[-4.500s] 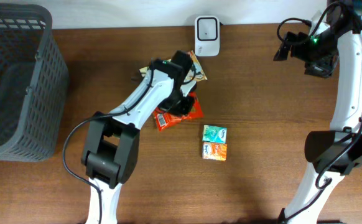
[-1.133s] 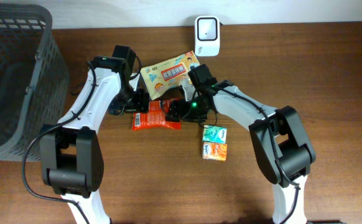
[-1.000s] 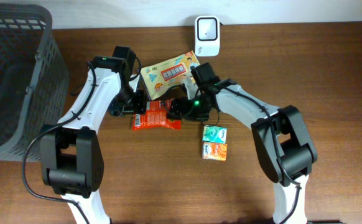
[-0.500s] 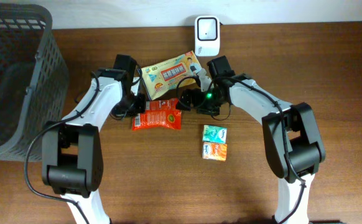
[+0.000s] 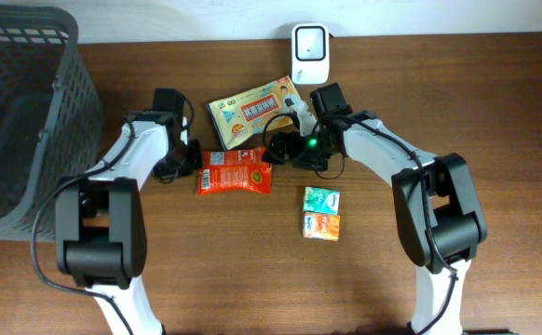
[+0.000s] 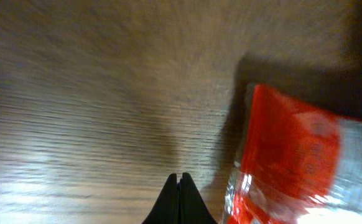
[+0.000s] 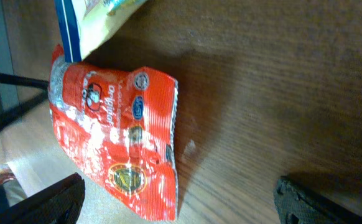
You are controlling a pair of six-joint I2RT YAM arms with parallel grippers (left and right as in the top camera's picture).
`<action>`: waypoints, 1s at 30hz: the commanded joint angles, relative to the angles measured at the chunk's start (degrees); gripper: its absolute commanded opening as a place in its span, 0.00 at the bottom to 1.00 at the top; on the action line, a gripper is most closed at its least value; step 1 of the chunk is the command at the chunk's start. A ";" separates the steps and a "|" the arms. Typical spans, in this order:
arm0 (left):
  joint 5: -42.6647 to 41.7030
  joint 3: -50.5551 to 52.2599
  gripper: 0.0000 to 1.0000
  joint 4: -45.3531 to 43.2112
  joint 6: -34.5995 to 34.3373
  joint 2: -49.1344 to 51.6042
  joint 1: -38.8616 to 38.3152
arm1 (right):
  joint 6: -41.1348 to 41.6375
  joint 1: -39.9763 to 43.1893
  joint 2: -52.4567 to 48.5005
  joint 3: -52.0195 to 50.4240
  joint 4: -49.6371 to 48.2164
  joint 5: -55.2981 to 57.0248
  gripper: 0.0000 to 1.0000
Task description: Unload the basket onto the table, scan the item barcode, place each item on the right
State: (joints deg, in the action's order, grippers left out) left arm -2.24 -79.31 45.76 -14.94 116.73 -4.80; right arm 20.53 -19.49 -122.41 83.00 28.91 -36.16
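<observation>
Overhead and wrist views of the scanning station. The red snack packet (image 5: 235, 172) is lying flat on the wooden table (image 5: 457, 112), roughly midway between the two arms and just below the yellow snack packet (image 5: 252, 107), whose corner is reaching the red packet's edge in the right wrist view. The left gripper (image 6: 180, 190) is sitting clenched, its two fingertips pressed together on nothing, hovering low over bare wood just beside the packet's left end. The right gripper (image 7: 180, 202) is standing released, its fingers (image 7: 44, 199) spread wide with the packet's right end lying between them but apart from both; it is grasping nothing. The white barcode scanner (image 5: 309, 42) is resting at the table's far edge, above the yellow packet. A green box (image 5: 321, 199) and an orange box (image 5: 321, 225) are lying touching each other nearer the front, and a dark mesh basket (image 5: 29, 112) is occupying the table's left end.
</observation>
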 commanded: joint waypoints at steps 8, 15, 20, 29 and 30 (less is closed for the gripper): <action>-7.04 1.70 0.00 -2.49 -3.34 4.46 -3.06 | 6.49 -5.05 -3.78 -3.32 -5.81 3.34 0.99; -7.56 1.70 0.00 -3.06 -4.13 5.75 -5.70 | 7.08 -6.75 -6.36 -3.32 -5.77 -0.09 0.99; -7.28 1.70 0.00 -3.02 -5.42 5.75 -6.29 | 7.43 -8.70 -6.38 -3.32 -6.29 0.22 0.75; -4.24 1.03 0.00 -1.07 -4.87 5.73 -5.90 | 6.99 -5.07 -4.87 -2.95 -3.50 0.48 0.04; -3.43 0.37 0.00 -0.04 -4.74 5.73 -5.75 | 6.43 -4.46 -4.24 -2.51 -2.29 0.83 0.04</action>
State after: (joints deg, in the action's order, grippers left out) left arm -8.05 -79.72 43.13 -19.55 118.32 -10.24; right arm 28.18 -25.69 -125.71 81.52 23.73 -40.45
